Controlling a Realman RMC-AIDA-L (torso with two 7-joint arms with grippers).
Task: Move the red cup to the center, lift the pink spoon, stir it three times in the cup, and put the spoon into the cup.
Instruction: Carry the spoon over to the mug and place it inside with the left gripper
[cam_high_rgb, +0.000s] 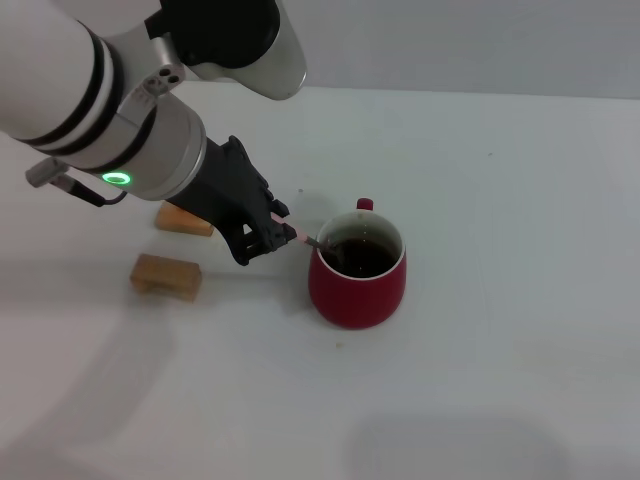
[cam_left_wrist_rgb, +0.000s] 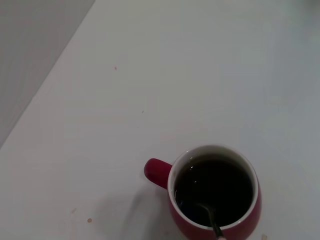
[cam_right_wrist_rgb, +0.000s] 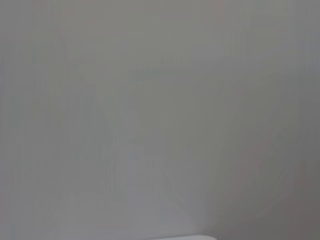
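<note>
The red cup (cam_high_rgb: 358, 272) stands upright near the middle of the white table, handle to the far side, with dark brown liquid inside. It also shows in the left wrist view (cam_left_wrist_rgb: 215, 192). My left gripper (cam_high_rgb: 272, 232) is just left of the cup, shut on the pink spoon (cam_high_rgb: 303, 237). The spoon slants down over the cup's left rim, and its metal end is in the liquid (cam_left_wrist_rgb: 210, 218). My right gripper is out of view.
Two tan wooden blocks lie left of the cup: one (cam_high_rgb: 166, 276) near the front, the other (cam_high_rgb: 183, 219) partly under my left arm. The white table (cam_high_rgb: 500, 180) stretches open to the right and front.
</note>
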